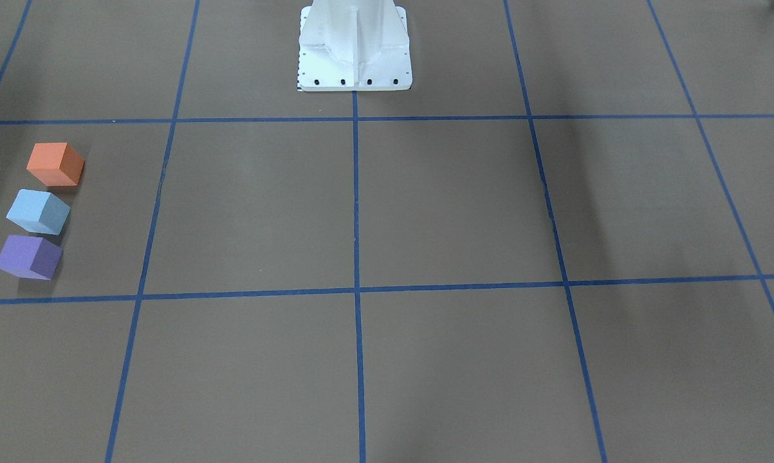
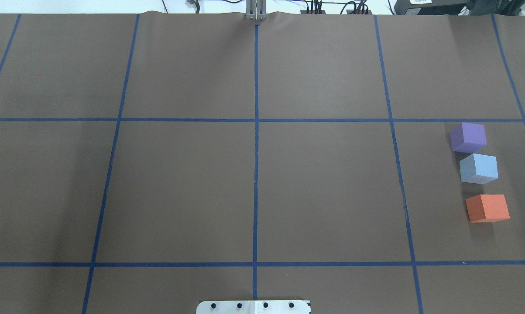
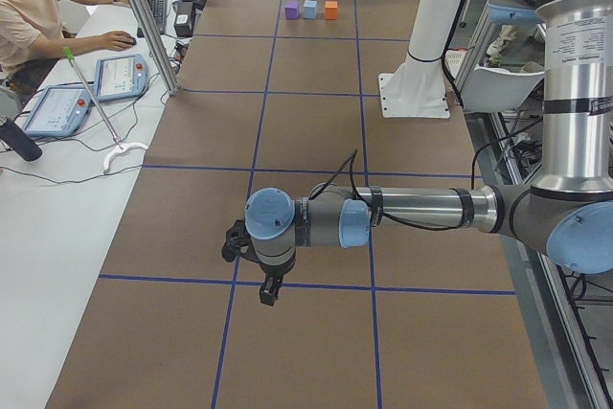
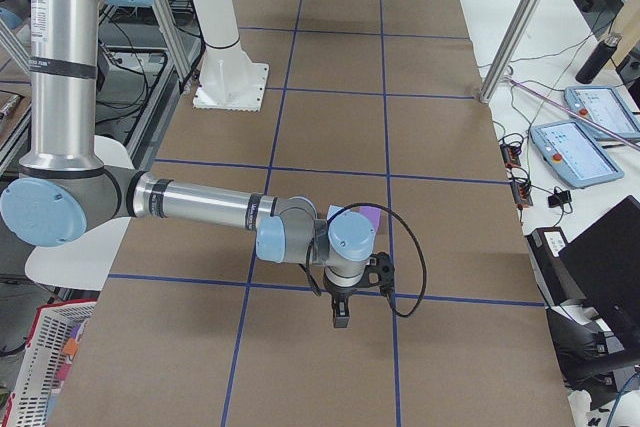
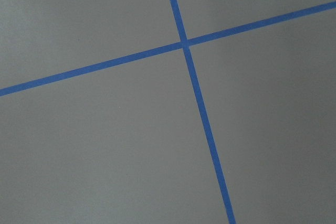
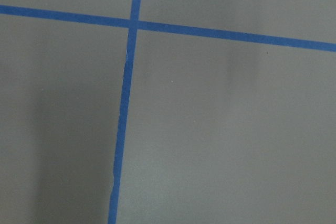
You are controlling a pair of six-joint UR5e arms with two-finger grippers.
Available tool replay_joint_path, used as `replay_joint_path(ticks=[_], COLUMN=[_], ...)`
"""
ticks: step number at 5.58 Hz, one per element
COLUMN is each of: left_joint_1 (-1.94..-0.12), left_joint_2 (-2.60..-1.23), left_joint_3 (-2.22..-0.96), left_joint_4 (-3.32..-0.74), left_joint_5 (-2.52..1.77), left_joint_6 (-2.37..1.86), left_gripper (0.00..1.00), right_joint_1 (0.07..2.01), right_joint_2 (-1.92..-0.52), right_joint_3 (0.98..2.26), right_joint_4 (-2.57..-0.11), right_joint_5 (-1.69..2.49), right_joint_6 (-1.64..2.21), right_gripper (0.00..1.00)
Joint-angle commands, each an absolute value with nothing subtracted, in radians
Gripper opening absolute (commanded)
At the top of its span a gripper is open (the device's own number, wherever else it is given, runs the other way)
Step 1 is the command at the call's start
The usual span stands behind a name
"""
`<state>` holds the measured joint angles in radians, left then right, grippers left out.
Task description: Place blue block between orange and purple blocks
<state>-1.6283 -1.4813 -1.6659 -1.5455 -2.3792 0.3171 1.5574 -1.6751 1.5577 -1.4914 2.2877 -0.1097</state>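
The orange block (image 2: 487, 208), the light blue block (image 2: 478, 168) and the purple block (image 2: 468, 138) stand in a row on the brown table at my far right, the blue one in the middle. They also show in the front view: orange block (image 1: 55, 164), blue block (image 1: 38, 211), purple block (image 1: 28, 256). My left gripper (image 3: 268, 289) hangs over a tape crossing far from the blocks; I cannot tell whether it is open or shut. My right gripper (image 4: 340, 317) hangs over the table beside the purple block (image 4: 366, 215); I cannot tell its state. Both wrist views show only table and tape.
The white robot pedestal (image 1: 354, 45) stands at the table's middle back. Blue tape lines (image 2: 256, 131) divide the table into squares. An operator (image 3: 29, 7) sits at a side bench with teach pendants (image 3: 120, 77).
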Motion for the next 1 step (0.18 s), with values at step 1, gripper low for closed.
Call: replay_joint_path(ticks=[1], left_joint_1=[-1.629], left_joint_2=[-1.471], left_joint_3=[-1.666], left_joint_4=[-1.545], left_joint_5=[-2.379], left_joint_6=[0.316], left_gripper=[1.00], right_joint_1=[1.557], right_joint_2=[-1.678], right_joint_3=[1.557], right_joint_4=[-1.471], right_joint_5=[2.296], right_joint_6=[-0.112], right_gripper=[1.00])
